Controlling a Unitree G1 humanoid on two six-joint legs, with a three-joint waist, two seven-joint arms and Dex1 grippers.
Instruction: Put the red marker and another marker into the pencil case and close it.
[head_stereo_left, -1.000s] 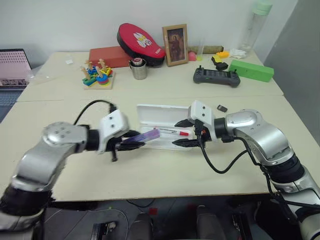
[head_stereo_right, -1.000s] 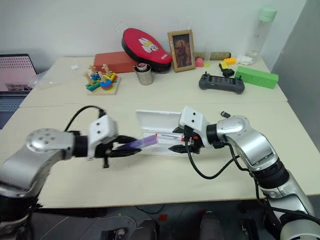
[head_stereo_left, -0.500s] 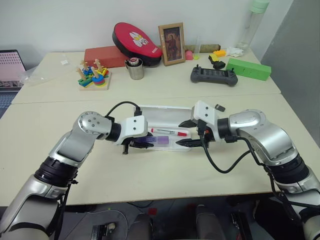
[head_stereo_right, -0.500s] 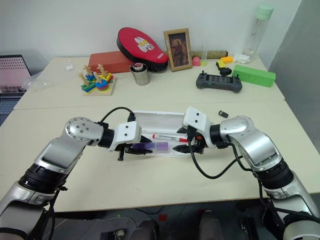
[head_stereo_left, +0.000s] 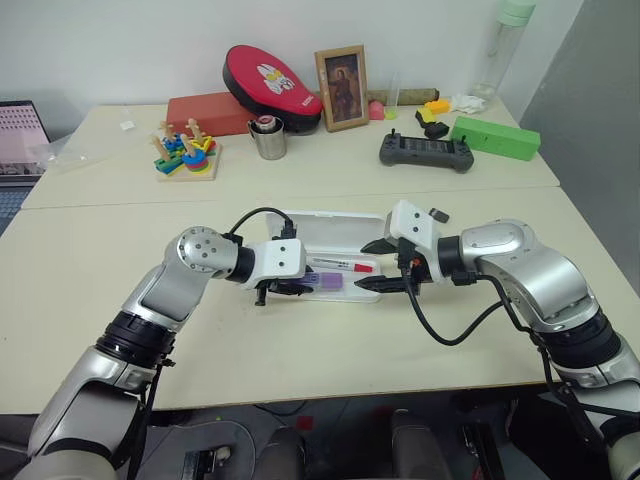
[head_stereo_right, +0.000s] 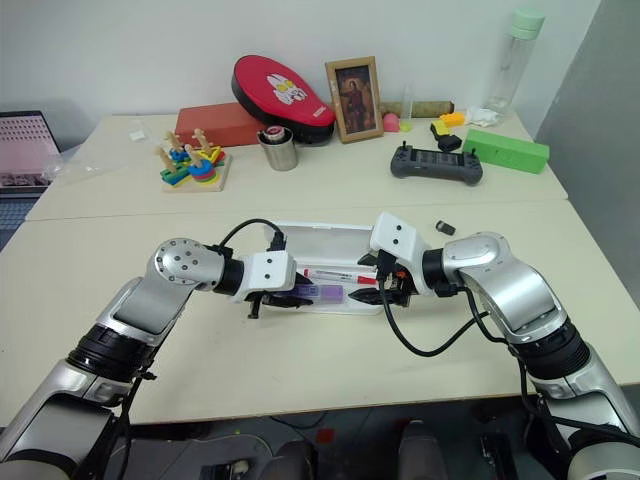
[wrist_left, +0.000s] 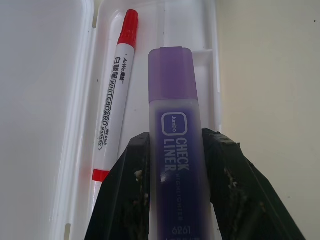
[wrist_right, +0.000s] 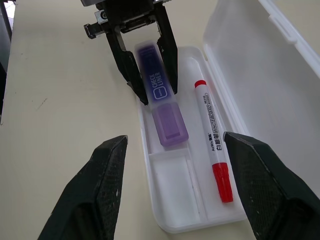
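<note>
The left tool (wrist_right: 145, 75) is clenched on the purple marker (wrist_right: 162, 100), holding it low inside the tray of the open pencil case (wrist_right: 185, 220) on the desk (head_stereo_left: 300, 340). The red marker (wrist_right: 212, 137) lies in the tray just beside it, on the lid side. The right tool (head_stereo_left: 372, 265) hovers released at the case's other end, gripping nothing.

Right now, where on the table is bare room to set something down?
The cream table is bare in front of the open white plastic pencil case, and to its left. The far edge is crowded: red oval pouch, framed picture, black controller, green box.
</note>
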